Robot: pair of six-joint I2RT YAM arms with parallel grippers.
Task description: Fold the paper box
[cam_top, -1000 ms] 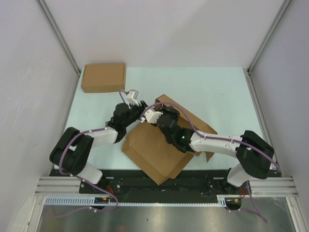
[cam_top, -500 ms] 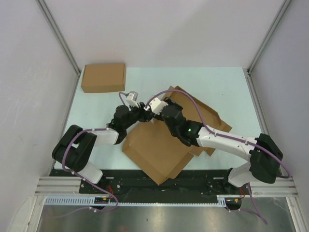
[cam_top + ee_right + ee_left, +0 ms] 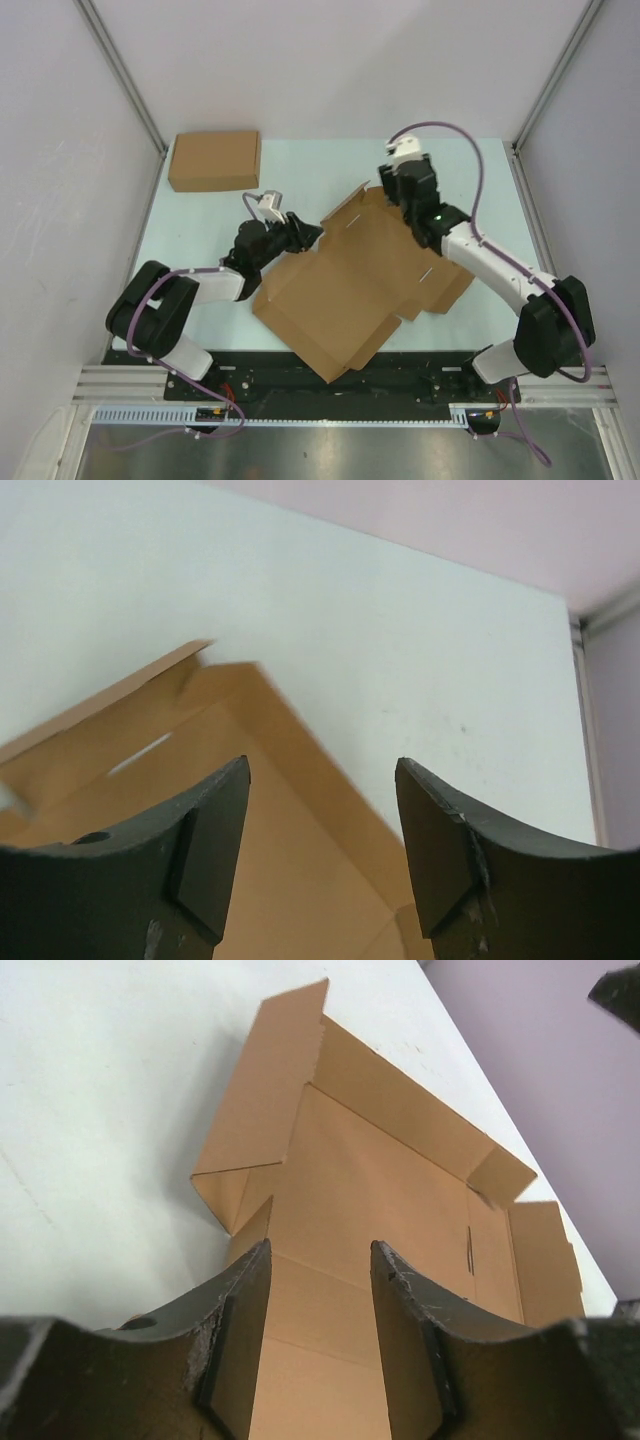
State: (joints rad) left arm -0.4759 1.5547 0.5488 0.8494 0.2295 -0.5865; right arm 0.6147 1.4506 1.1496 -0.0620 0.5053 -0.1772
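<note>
You'll find the paper box (image 3: 345, 290) lying open and skewed across the middle of the table (image 3: 200, 215). It is a brown die-cut cardboard sheet, mostly flat, with its far-left flaps lifted off the surface.

One surface (image 3: 480, 190) carries two cardboard things: one paper box (image 3: 340, 290), just ahead of the left claw (image 3: 320, 1250) and beneath the right claw (image 3: 322, 765), and one closed flat box (image 3: 214, 160), well apart from both claws. There are two arms, the left arm (image 3: 205, 283) and the right arm (image 3: 490, 262), each ending in one claw with two fingers (image 3: 240, 1300).
</note>
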